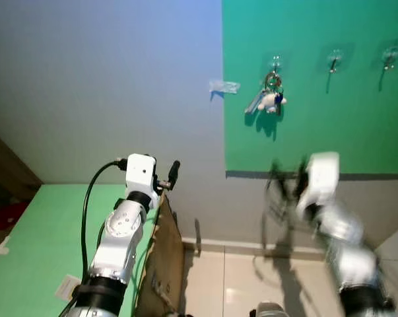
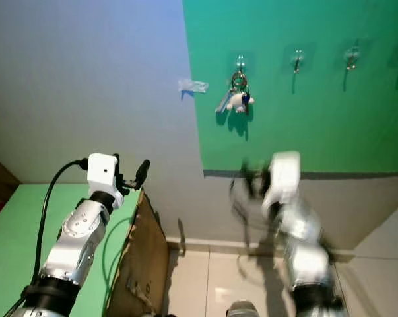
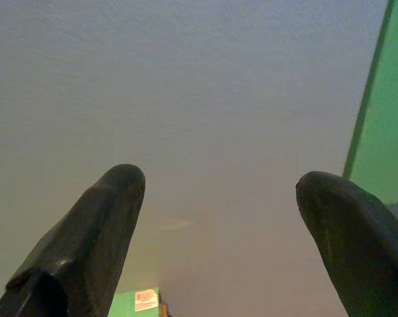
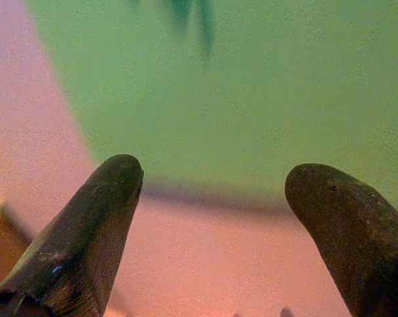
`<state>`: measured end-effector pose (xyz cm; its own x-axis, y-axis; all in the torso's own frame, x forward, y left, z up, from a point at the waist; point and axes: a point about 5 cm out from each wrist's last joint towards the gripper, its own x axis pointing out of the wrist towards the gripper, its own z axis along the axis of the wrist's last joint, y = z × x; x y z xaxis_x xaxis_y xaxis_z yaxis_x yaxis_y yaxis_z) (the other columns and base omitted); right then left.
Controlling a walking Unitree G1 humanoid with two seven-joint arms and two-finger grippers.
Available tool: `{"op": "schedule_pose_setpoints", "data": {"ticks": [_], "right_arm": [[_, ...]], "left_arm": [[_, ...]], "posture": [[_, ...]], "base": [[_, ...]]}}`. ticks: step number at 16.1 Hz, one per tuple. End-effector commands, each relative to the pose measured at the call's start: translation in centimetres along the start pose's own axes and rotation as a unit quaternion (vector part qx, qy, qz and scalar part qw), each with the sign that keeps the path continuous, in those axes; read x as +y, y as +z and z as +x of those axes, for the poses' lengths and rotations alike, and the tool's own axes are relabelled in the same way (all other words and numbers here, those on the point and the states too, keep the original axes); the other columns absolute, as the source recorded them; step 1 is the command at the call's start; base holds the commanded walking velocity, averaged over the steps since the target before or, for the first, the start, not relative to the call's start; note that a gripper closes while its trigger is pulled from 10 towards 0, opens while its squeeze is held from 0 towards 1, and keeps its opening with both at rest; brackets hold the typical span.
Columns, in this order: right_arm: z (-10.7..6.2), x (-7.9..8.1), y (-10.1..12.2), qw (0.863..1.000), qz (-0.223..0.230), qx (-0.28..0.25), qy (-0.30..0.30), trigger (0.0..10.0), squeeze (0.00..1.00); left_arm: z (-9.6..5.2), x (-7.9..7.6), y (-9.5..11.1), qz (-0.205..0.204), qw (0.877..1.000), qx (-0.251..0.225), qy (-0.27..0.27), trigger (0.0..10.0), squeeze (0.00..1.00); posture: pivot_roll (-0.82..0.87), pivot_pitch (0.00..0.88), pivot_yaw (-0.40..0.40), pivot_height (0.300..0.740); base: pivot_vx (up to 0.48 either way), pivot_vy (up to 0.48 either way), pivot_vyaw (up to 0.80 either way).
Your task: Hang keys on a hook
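Keys (image 1: 270, 97) hang on the hook (image 1: 275, 64), up above the right gripper (image 1: 286, 185). Both the right and left gripper (image 1: 167, 176) are wide open, holding nothing.

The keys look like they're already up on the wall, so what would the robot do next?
Probably just lower the right gripper further away: the keys hang on the leftmost hook of the green panel, and that gripper is open, holding nothing, below them.
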<state>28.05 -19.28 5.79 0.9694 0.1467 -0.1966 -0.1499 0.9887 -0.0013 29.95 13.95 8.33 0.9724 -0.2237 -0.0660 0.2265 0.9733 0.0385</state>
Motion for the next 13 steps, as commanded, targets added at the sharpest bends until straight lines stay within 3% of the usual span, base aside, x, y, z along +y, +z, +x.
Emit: {"op": "schedule_pose_setpoints", "data": {"ticks": [1, 2, 4, 5, 6, 8, 11, 13], "right_arm": [[-0.6, 1.3, -0.2, 1.0, 0.002, -0.021, 0.019, 10.0, 0.0], [-1.1, 1.8, -0.8, 0.999, -0.004, -0.019, 0.027, 10.0, 0.0], [-1.8, 2.1, -2.9, 1.0, 0.024, 0.013, 0.007, 10.0, 0.0], [-1.8, 1.8, -3.4, 0.999, 0.038, 0.022, -0.01, 10.0, 0.0], [-1.7, 1.6, -3.5, 0.999, 0.039, 0.028, -0.017, 10.0, 0.0], [-1.2, 1.0, -3.0, 0.999, 0.023, 0.029, -0.013, 10.0, 0.0], [0.0, 0.6, -1.6, 1.0, -0.005, 0.016, 0.001, 10.0, 0.0], [1.0, 0.7, -0.6, 1.0, -0.01, 0.005, 0.008, 10.0, 0.0]], "left_arm": [[-0.8, -0.7, -0.8, 0.042, 0.999, -0.001, -0.021, 10.0, 0.0], [-1.3, -1.1, -1.5, 0.053, 0.998, 0.0, -0.034, 10.0, 0.0], [-4.3, -1.5, -5.2, 0.095, 0.994, 0.032, -0.042, 10.0, 0.0], [-5.7, -1.5, -6.9, 0.086, 0.994, 0.061, -0.037, 10.0, 0.0], [-6.2, -1.6, -7.3, 0.063, 0.995, 0.07, -0.024, 10.0, 0.0], [-4.6, -1.7, -6.1, 0.023, 0.998, 0.052, 0.011, 10.0, 0.0], [-2.6, -2.1, -4.6, 0.017, 1.0, 0.02, 0.011, 10.0, 0.0], [-1.8, -2.3, -4.5, 0.003, 1.0, 0.024, 0.005, 10.0, 0.0]], "posture": [[-0.24, 0.005, 0.156, 0.74], [-0.24, 0.005, 0.156, 0.74], [-0.25, 0.007, 0.156, 0.74], [-0.25, 0.013, 0.153, 0.74], [-0.24, 0.017, 0.147, 0.74], [-0.24, 0.021, 0.125, 0.74], [-0.24, 0.027, 0.084, 0.74], [-0.24, 0.021, 0.078, 0.74]], "base": [[0.0, 0.0, 0.0], [0.0, 0.0, 0.0], [0.0, 0.0, 0.0], [0.0, 0.0, 0.0], [0.0, 0.0, 0.0], [0.0, 0.0, 0.0], [0.0, 0.0, 0.0], [0.0, 0.0, 0.0]]}}
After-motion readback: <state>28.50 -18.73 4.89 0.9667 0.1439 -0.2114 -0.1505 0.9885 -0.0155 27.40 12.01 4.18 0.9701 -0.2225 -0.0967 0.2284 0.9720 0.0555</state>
